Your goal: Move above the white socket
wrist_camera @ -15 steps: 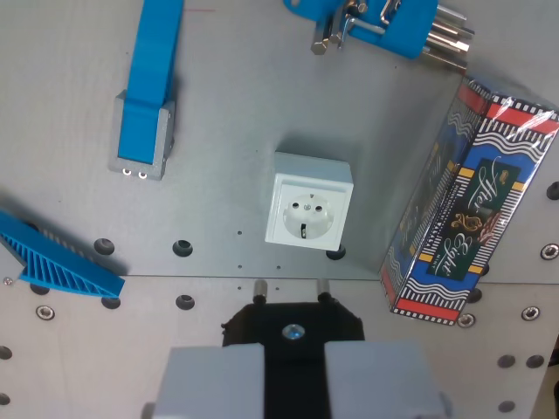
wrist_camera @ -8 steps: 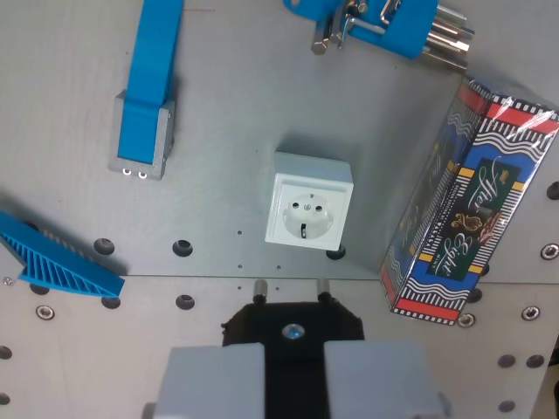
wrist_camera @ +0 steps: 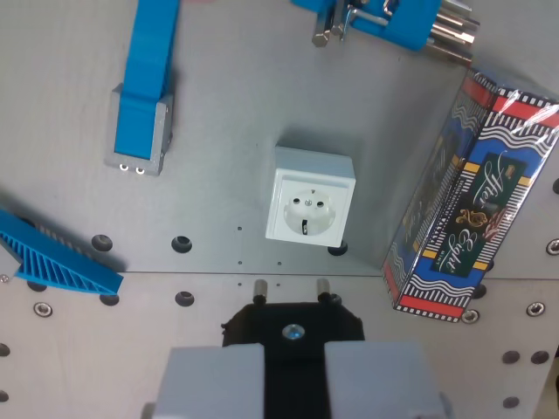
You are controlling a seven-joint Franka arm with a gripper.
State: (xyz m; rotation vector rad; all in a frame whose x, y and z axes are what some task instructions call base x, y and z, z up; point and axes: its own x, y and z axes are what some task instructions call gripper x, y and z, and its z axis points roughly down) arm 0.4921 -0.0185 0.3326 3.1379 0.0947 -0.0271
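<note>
The white socket is a square box with a round two-hole face, lying on the grey metal plate just above the middle of the wrist view. My gripper fills the bottom centre, and its two grey fingers are shut on a black plug. The plug's two metal pins point toward the socket and end a short way below its lower edge.
A patterned blue, red and black box lies right of the socket. A blue-and-grey bar lies at the upper left, a ribbed blue piece at the left edge, and a blue fixture with metal pins at the top. Bolt holes dot the plate's lower part.
The whole scene spreads outward very slightly, so the camera has moved a little closer. Nothing on the plate has moved, and the grip on the plug is unchanged.
</note>
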